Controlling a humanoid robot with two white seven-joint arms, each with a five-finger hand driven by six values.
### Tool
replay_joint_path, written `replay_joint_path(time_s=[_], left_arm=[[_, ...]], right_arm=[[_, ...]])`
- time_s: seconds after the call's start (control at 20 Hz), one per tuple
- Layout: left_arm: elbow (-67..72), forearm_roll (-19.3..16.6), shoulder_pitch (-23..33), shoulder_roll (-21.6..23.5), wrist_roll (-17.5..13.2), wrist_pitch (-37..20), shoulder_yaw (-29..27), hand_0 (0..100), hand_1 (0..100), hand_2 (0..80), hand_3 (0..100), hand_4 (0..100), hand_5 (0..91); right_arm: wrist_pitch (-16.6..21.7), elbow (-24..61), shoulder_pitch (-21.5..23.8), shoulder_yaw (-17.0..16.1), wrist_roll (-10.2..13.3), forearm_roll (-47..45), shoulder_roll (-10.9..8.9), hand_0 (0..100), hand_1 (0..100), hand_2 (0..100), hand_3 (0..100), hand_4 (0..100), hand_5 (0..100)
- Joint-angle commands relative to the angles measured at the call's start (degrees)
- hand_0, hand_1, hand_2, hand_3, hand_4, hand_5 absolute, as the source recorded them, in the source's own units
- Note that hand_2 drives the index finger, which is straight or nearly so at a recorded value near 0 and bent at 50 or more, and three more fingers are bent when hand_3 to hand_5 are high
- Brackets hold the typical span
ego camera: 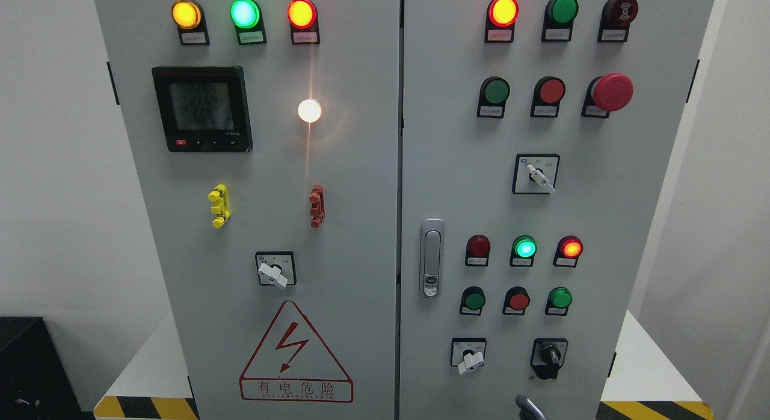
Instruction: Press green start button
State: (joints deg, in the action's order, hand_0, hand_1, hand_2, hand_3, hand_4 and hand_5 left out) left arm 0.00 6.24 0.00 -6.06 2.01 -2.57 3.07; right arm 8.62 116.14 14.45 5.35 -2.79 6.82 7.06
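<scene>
Grey metal control cabinet, two doors. Round green push button untouched. Grey robot fingertip at bottom edge; hand state indeterminable.

I see the grey cabinet, two doors. Right door: green button unlit beside red button and the mushroom e-stop. A finger tip shows at bottom edge.

Two doors carry one meter, eight coloured lamps, one white lamp, one buzzer, five flat push buttons, one mushroom button, three white-handled switches, one black knob, two clips, one latch and one warning triangle.
</scene>
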Motion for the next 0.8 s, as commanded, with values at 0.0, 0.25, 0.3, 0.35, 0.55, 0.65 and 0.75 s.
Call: replay_joint_path(time_s=[0.0,0.25,0.3,0.35,0.55,0.65,0.75], left_arm=[[-1.58,0.00,-1.32,-0.01,0.01,0.02,0.00,12,56,0.0,0,0,0.0],[-1.58,0.00,-1.32,-0.01,0.01,0.02,0.00,12,56,0.0,0,0,0.0],[-1.58,0.00,-1.32,-0.01,0.01,0.02,0.00,12,56,0.0,0,0,0.0],[-1.58,0.00,-1.32,-0.01,0.01,0.02,0.00,12,56,0.0,0,0,0.0],[-1.58,0.00,-1.32,-0.01,0.01,0.02,0.00,12,56,0.0,0,0,0.0],[-1.58,0.00,-1.32,-0.01,0.01,0.02,0.00,12,56,0.0,0,0,0.0],[-1.58,0.00,-1.32,-0.01,0.01,0.02,0.00,12,56,0.0,0,0,0.0]], right_arm=[[1.66,2.16,-0.82,-0.60,1.82,11.16,-0.03,5,38,0,48,43,34],[4.03,1.81,-1.79,-1.04,6.21,27.95,0.06,22,39,0,66,68,68],[4.99,1.38,-2.14,-2.00,7.79,32.34,0.06,27,38,0,68,71,73],[6.40,0.50,-2.49,-2.79,9.54,36.73,0.06,29,37,0,69,73,78],[9.31,-1.35,-3.89,-5.08,14.04,48.44,0.06,33,36,0,75,77,88],[9.40,-1.35,-5.30,-6.04,15.79,53.71,0.06,33,35,0,76,78,90],[9.40,-1.35,-6.62,-6.49,16.24,57.41,0.06,34,34,0,79,81,97]])
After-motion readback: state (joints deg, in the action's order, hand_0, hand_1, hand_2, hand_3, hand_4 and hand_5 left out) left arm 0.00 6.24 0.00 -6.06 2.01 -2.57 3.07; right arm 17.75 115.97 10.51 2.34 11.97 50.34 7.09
